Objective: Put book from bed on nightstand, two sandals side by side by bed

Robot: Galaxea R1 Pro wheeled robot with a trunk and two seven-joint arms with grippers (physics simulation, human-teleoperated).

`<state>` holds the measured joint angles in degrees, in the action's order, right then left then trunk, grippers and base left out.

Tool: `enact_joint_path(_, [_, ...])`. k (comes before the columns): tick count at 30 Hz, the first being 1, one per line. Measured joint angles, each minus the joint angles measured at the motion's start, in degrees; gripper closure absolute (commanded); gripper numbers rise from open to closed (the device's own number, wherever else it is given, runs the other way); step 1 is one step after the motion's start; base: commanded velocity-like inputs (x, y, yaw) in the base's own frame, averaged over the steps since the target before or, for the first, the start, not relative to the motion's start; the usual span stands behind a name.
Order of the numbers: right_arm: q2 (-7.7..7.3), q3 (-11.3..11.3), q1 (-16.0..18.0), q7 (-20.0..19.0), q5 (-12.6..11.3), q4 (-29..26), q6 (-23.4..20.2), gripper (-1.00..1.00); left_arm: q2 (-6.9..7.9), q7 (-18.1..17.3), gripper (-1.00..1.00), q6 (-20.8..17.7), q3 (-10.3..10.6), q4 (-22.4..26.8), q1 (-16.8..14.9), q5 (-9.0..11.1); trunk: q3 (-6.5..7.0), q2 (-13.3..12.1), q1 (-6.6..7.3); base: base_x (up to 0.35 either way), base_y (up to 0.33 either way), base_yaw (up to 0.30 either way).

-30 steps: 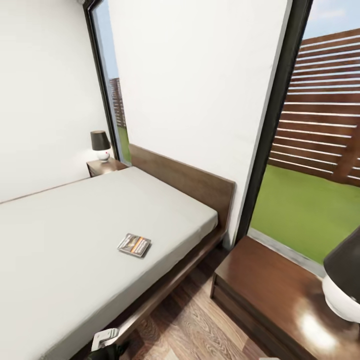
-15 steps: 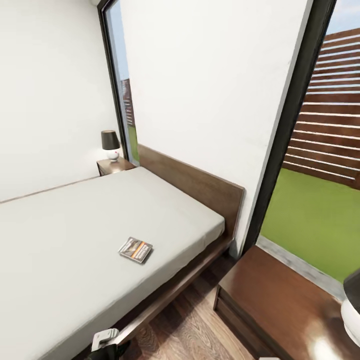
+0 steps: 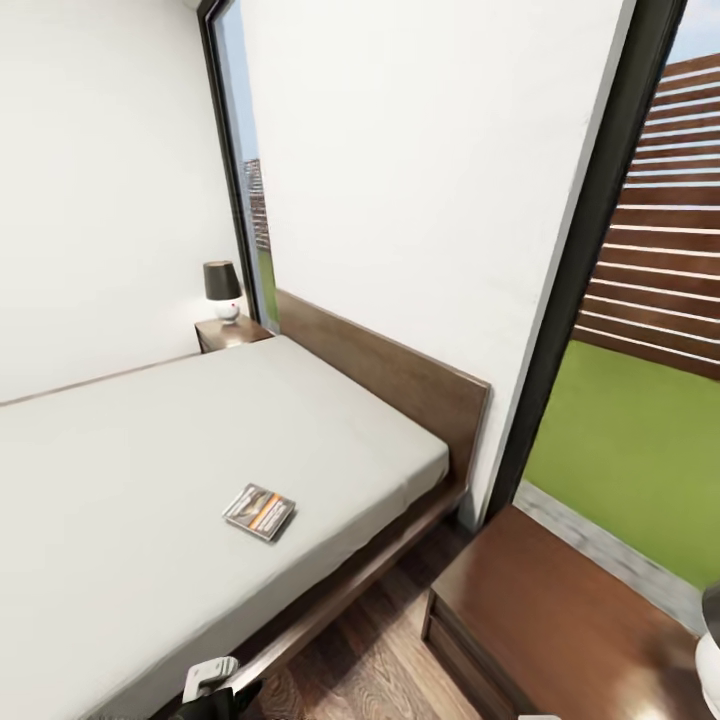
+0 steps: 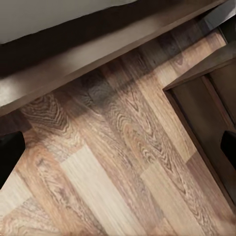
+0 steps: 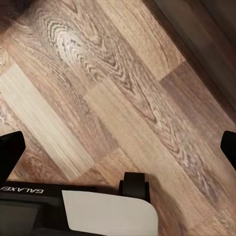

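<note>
Grey book [image 3: 259,512] flat on bed [image 3: 120,480], w/ fingers [image 4: 11,153] well apart over floor [image 4: 113,162].

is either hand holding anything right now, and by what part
Nothing is held. In each wrist view the hand's two dark fingertips sit wide apart over bare wood-plank floor. The small dark-covered paperback book lies untouched on the pale grey mattress.

Small table lamp [image 3: 222,290]: dark shade, white round base, standing in the far corner. Second lamp [image 3: 708,650] at near right, cut off by the frame edge; white base and dark shade partly seen. Outside the glass: green lawn [image 3: 630,470], slatted brown wooden fence [image 3: 660,250], a strip of blue sky above. Grey paved strip [image 3: 610,550] runs along the lawn's near edge.
</note>
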<state>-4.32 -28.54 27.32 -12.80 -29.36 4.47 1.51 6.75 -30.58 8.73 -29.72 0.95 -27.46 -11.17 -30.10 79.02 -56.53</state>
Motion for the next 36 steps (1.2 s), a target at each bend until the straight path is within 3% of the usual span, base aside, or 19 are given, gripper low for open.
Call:
enact_joint_path(28, [0.03, 0.0, 0.0, 0.0, 0.0, 0.0, 0.0, -1.0, -0.06, 0.1, -1.0, 0.0, 0.0, 0.0, 0.0, 0.0, -0.62, 0.0, 0.0, 0.064, 0.0, 0.275])
enact_joint_path(36, [0.02, 0.0, 0.0, 0.0, 0.0, 0.0, 0.0, -1.0, -0.09, 0.1, -1.0, 0.0, 0.1, 0.0, 0.0, 0.0, -0.71, 0.0, 0.0, 0.0, 0.0, 0.064])
